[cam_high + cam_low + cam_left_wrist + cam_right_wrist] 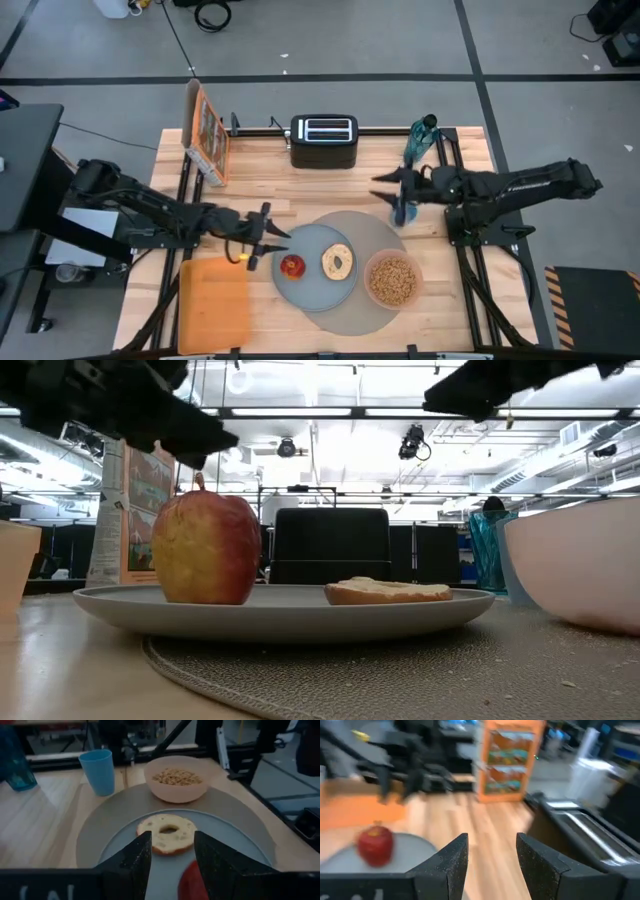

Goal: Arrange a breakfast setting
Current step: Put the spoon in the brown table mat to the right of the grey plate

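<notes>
- Left end effector [268,238] hovers released, fingers apart, just beside the red apple [291,266].
- Apple and bagel half [337,262] sit on the blue-grey plate [312,292].
- Right end effector [383,187] is released near the blue cup [402,211].

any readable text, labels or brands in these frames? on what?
No text reads in any view.
Cereal box: printing on its front, too small and blurred to read.
Left gripper: pale marks on its body at the frame's edge, cut off, unreadable.
Toaster: no label visible.
</notes>
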You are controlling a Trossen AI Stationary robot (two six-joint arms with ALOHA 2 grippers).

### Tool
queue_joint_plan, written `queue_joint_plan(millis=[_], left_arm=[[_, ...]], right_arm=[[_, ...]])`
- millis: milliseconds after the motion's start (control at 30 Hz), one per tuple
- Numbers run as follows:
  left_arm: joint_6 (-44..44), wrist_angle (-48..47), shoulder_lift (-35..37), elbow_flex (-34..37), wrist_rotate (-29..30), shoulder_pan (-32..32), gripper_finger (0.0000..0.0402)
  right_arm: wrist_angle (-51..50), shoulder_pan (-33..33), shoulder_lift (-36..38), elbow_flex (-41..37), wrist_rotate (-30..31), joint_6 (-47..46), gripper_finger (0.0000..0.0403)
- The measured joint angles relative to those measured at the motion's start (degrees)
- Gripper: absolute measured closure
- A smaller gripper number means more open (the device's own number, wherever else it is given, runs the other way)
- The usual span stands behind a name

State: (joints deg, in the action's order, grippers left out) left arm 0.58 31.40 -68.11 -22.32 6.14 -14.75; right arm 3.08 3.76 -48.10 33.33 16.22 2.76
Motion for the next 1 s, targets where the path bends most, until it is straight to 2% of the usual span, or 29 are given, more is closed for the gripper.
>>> queue_joint_plan(millis=[133,367,467,667,1000], left_arm=[[-1.1,6.3,2.5,4.9,-0.2,0.0,0.0247],[-1.3,14.4,3.6,9.5,-2.2,-1.4,0.0246],[-1.3,14.5,3.6,9.8,-2.1,-2.5,0.0246],[-0.9,14.5,3.6,9.8,-2.1,-4.9,0.0246],[1.9,14.6,3.6,9.8,-1.9,-5.3,0.0246]], right_arm=[[-12.0,-2.7,-1.2,7.5,4.2,-1.8,0.0229],[-24.8,-12.2,-3.5,16.7,3.8,-3.3,0.0229],[-28.1,-17.8,-5.1,19.4,3.9,-3.7,0.0229],[-38.6,-31.1,-13.0,26.5,3.9,-5.9,0.0229],[-62.9,-46.9,-29.9,48.6,3.8,-2.8,0.0229]])
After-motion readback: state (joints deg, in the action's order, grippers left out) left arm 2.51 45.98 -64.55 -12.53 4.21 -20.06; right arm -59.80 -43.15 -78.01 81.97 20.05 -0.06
